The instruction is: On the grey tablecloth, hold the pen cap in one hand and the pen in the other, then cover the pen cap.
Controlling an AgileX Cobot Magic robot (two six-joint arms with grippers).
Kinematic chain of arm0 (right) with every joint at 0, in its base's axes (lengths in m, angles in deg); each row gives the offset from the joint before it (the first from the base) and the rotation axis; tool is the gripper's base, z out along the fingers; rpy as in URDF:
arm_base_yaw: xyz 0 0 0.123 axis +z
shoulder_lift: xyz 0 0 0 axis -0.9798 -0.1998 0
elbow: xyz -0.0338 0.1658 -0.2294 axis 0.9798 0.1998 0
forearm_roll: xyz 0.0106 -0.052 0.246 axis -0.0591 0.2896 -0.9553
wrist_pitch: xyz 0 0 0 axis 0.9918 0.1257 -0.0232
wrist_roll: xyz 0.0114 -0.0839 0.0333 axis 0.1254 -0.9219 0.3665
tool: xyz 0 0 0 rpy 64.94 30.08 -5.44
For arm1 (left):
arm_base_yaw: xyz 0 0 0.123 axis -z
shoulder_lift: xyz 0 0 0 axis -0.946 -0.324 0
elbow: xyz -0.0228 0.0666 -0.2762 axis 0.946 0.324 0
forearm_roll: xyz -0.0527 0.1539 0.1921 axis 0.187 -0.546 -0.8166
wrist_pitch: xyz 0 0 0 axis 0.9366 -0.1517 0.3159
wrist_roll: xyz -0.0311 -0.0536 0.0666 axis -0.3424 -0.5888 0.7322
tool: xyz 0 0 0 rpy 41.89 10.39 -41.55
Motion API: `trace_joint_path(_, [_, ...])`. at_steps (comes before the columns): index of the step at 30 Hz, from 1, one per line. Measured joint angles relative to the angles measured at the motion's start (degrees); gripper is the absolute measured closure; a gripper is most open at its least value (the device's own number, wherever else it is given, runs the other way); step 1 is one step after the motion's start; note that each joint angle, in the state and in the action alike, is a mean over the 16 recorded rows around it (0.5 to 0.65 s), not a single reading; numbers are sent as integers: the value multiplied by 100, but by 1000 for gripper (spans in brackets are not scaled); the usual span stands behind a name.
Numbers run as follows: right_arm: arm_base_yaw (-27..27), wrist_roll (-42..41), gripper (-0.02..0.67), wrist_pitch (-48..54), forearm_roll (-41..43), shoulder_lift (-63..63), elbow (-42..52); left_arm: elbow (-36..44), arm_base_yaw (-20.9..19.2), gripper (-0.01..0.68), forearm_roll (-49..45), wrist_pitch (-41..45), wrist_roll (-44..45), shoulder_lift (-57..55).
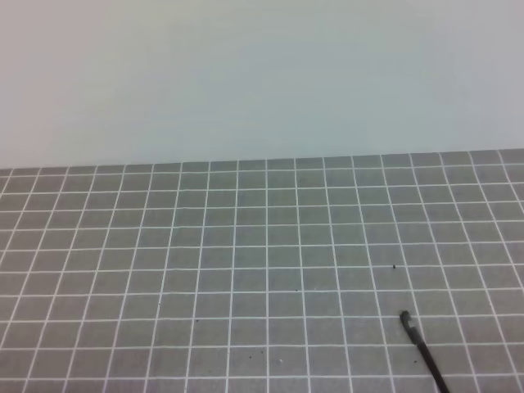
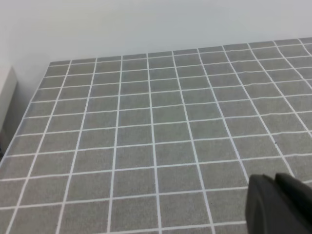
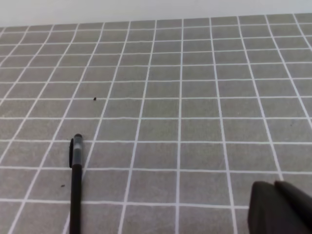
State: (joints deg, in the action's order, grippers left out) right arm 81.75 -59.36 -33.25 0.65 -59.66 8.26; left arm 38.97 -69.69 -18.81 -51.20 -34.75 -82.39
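Observation:
The grey tablecloth [image 1: 246, 270] with its white grid fills all views. The pen [image 1: 426, 354] lies on it at the bottom right of the exterior high view, running off the lower edge. Its thicker far end looks like the pen cap [image 1: 407, 322], sitting on the pen. In the right wrist view the pen [image 3: 76, 195] lies at the lower left with the pen cap [image 3: 76, 148] at its top. My right gripper [image 3: 274, 187] is shut and empty, several squares to the pen's right. My left gripper [image 2: 275, 183] is shut and empty over bare cloth [image 2: 146, 146]. Neither gripper shows in the exterior high view.
A pale wall [image 1: 262, 74] rises behind the cloth's far edge. A pale object [image 2: 5, 92] stands past the cloth's left edge in the left wrist view. A dark speck [image 1: 395, 266] lies on the cloth above the pen.

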Motion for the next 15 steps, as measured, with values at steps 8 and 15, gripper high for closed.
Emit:
trace_joint_path(8, [0, 0, 641, -4, 0, 0, 0, 0, 1, 673, 0, 0, 0, 12])
trace_joint_path(15, [0, 0, 641, -8, 3, -6, -14, 0, 2, 673, 0, 0, 0, 21])
